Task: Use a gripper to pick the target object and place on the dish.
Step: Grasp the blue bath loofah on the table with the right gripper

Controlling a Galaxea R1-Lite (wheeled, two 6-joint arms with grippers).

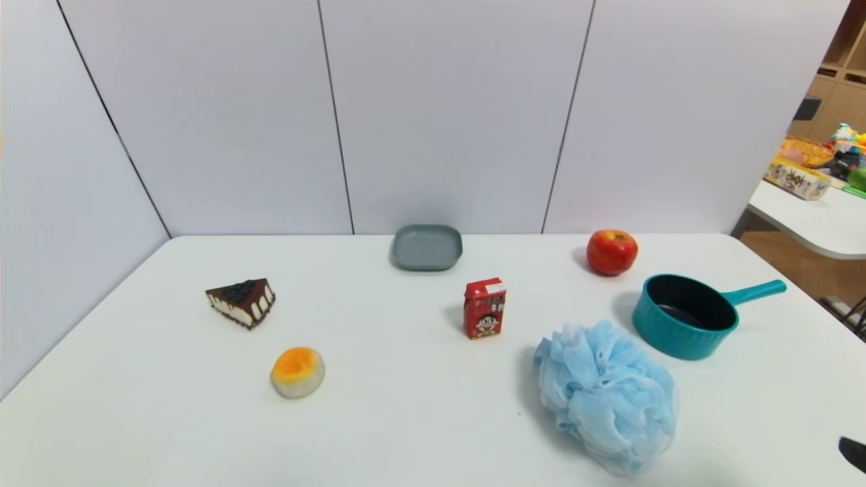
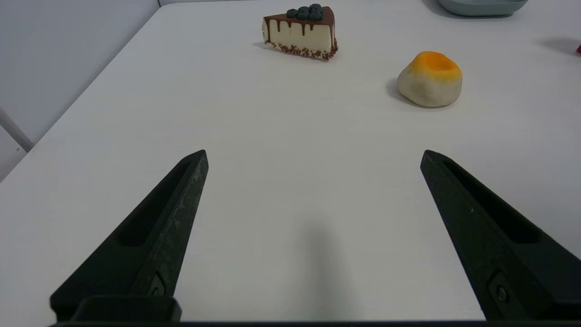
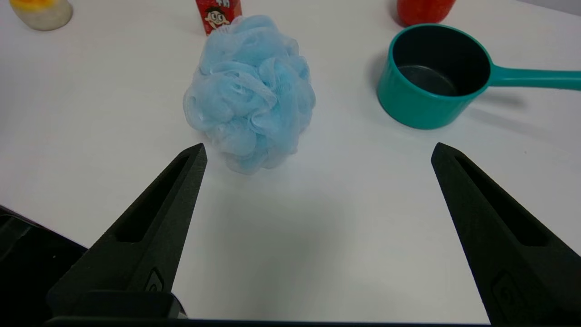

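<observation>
The target object, a fluffy light blue mesh pouf, lies on the white table near the front right. The small grey-blue dish sits at the back centre by the wall. My right gripper is open and empty, well above the table just short of the pouf; only a dark tip of it shows at the head view's right edge. My left gripper hangs open and empty over bare table at the front left, out of the head view.
A teal saucepan stands right of the pouf, a red apple behind it. A red carton stands mid-table. A cake slice and an orange-topped bun lie at the left.
</observation>
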